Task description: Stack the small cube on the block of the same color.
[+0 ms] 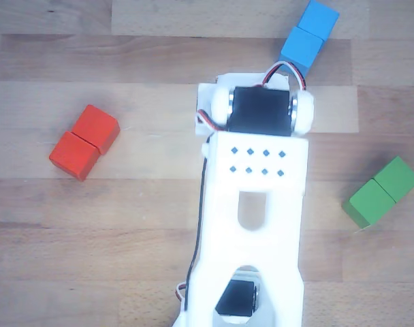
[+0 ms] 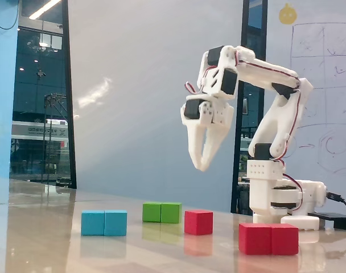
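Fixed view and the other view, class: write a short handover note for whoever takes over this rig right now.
Gripper: empty, raised high above the table, pointing down; it is shut.
Small cube: on the table, right of the green block in the fixed view, untouched.
Red block: flat on the table near the arm's base, nothing on it.
Done: nothing stacked.
Left: grasp the cube, set it on the red block.

**Table layout, fixed view**

Left to right on table [image 2: 42, 239]: outer oblong block [image 2: 104, 222], rear oblong block [image 2: 161, 212] farther back, small cube [image 2: 198, 222] just beside it, block [image 2: 268, 238] nearest camera. Arm base [image 2: 278, 199] behind block. Gripper [image 2: 202, 166] high above small cube.
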